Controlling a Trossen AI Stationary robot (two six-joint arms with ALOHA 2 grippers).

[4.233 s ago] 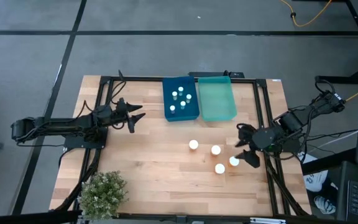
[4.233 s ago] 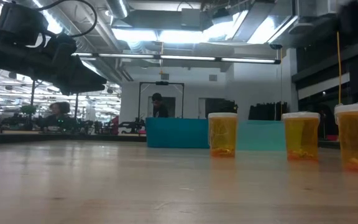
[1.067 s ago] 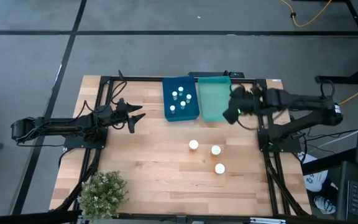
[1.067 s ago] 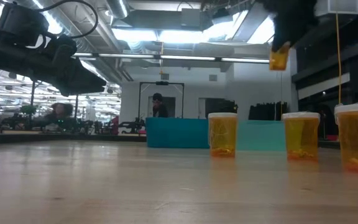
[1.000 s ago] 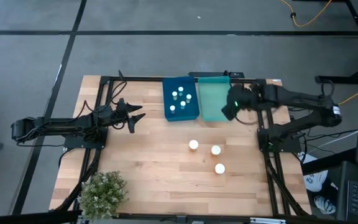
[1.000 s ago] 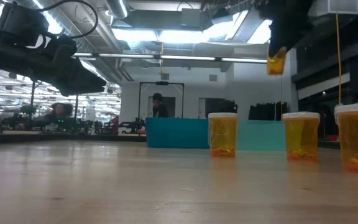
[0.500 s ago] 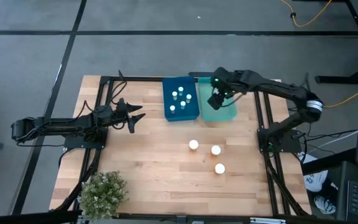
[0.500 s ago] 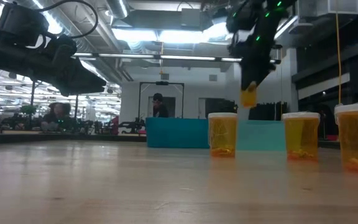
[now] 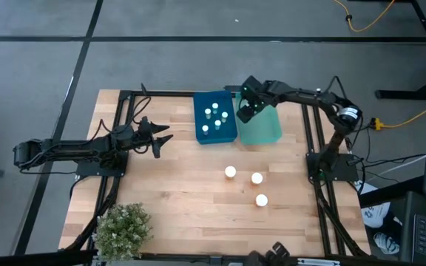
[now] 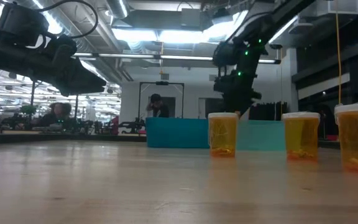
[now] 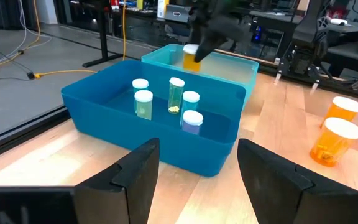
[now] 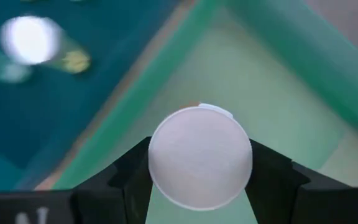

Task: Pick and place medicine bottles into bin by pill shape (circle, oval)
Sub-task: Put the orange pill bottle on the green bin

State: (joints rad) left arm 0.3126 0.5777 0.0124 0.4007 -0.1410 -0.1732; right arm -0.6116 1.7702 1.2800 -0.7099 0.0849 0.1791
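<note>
My right gripper point(image 9: 245, 111) is shut on an amber bottle with a white cap point(image 11: 193, 57), over the teal bin point(image 9: 266, 125) near its wall next to the blue bin point(image 9: 214, 133). Several small whitish bottles point(image 9: 214, 116) stand in the blue bin. Three amber bottles point(image 9: 230, 172) point(image 9: 257, 178) point(image 9: 261, 200) stand upright on the table. My left gripper point(image 9: 163, 139) is open and empty, left of the blue bin. My right gripper pinches the amber bottle at its capped upper end between its two fingers; the white cap point(image 12: 199, 163) fills the gap between them in the right wrist view. The fingers come from above, slanting down. The amber body point(image 11: 193, 61) hangs below them, clear of the bin floor.
A green potted plant point(image 9: 123, 229) stands at the table's near left corner. The two bins stand side by side at the far edge. Black frame rails point(image 9: 315, 133) run along the table's sides. Bare wood lies between my left gripper and the bottles.
My right gripper has carried the amber bottle toward the table's left and far edge, from over the teal bin's middle to over its left part. It has come down from high above to about the height of the bin's rim. The bottle stays held.
</note>
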